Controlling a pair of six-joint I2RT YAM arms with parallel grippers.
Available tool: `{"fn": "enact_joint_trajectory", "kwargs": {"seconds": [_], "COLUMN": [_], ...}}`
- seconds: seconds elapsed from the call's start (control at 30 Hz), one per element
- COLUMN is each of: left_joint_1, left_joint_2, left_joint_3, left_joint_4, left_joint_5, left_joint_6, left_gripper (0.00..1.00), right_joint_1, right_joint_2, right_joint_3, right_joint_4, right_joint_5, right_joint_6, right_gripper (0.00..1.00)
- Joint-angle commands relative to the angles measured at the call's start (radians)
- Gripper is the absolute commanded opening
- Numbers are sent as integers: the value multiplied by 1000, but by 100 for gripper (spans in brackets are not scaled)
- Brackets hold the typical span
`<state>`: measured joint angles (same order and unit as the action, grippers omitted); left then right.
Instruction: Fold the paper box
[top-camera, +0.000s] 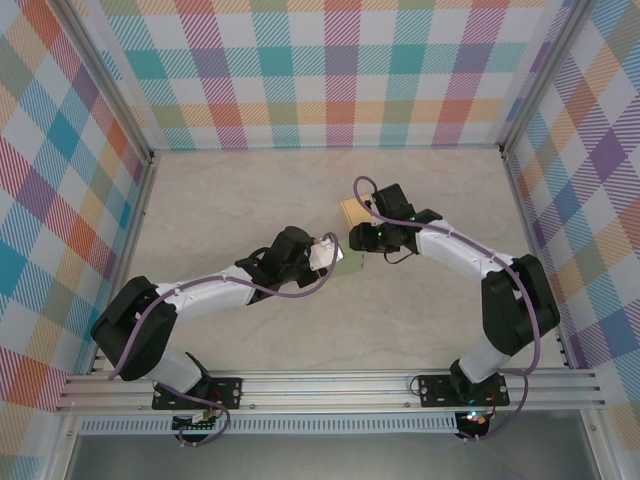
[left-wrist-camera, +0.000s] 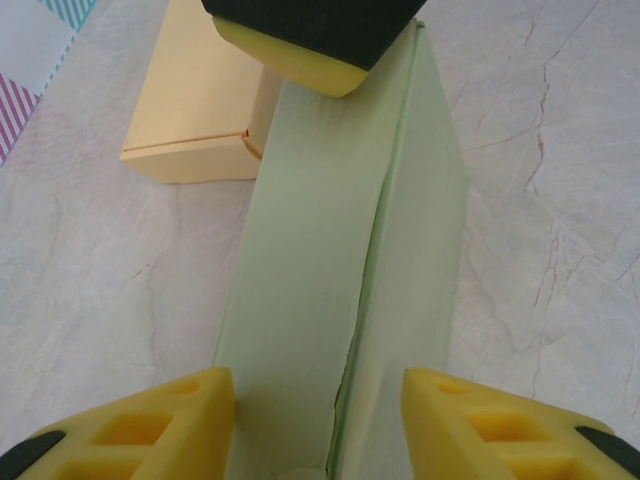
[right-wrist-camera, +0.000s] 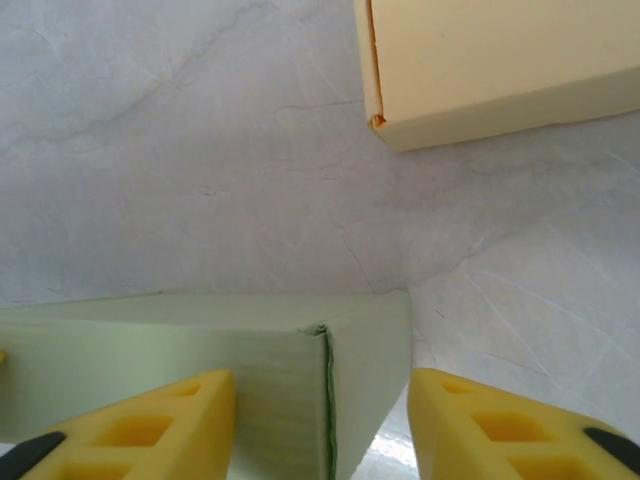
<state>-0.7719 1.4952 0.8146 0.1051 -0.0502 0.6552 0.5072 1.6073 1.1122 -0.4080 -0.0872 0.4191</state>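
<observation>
top external: both grippers meet on the green paper box (top-camera: 348, 263) mid-table.
left wrist: left gripper (left-wrist-camera: 320, 425) is open over the box's near end, and its long seam looks slightly open; best hold firm while the other presses it flat. right wrist: right gripper (right-wrist-camera: 320, 425) straddles the far corner, unclamped, with a gap beside one finger; yellow box (right-wrist-camera: 500, 60) lies near behind, with bare table (right-wrist-camera: 150, 150) elsewhere.
</observation>
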Motion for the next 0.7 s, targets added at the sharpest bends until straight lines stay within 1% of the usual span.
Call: {"fn": "enact_joint_trajectory", "kwargs": {"seconds": [0.0,0.07,0.13,0.17,0.3,0.43,0.6,0.67], "left_joint_1": [-10,-10,-10,-9,-10,-9,-9,-8], "left_joint_2": [2,-15,-38,-51,-99,-116,-126,-127], "left_joint_3": [6,3,5,9,39,90,71,60], "left_joint_4": [-44,-24,-5,-2,-18,-73,-51,-52], "left_joint_5": [-10,-11,-10,-9,8,-14,-15,11], "left_joint_6": [-44,-73,-115,-135,-219,-291,-289,-265], "left_gripper": [52,56,65,67,68,69,69,69], "right_joint_1": [-9,-9,-9,-9,-9,-9,-9,-9], "right_joint_2": [46,55,61,63,50,13,-60,-86], "right_joint_3": [-60,-80,-96,-102,-129,-170,-229,-244], "right_joint_4": [-18,-4,7,11,34,81,154,172], "right_joint_5": [25,24,21,20,12,-6,-24,-26], "right_joint_6": [13,21,26,27,22,-3,-30,-36], "right_gripper": [44,42,41,41,40,39,40,41]}}
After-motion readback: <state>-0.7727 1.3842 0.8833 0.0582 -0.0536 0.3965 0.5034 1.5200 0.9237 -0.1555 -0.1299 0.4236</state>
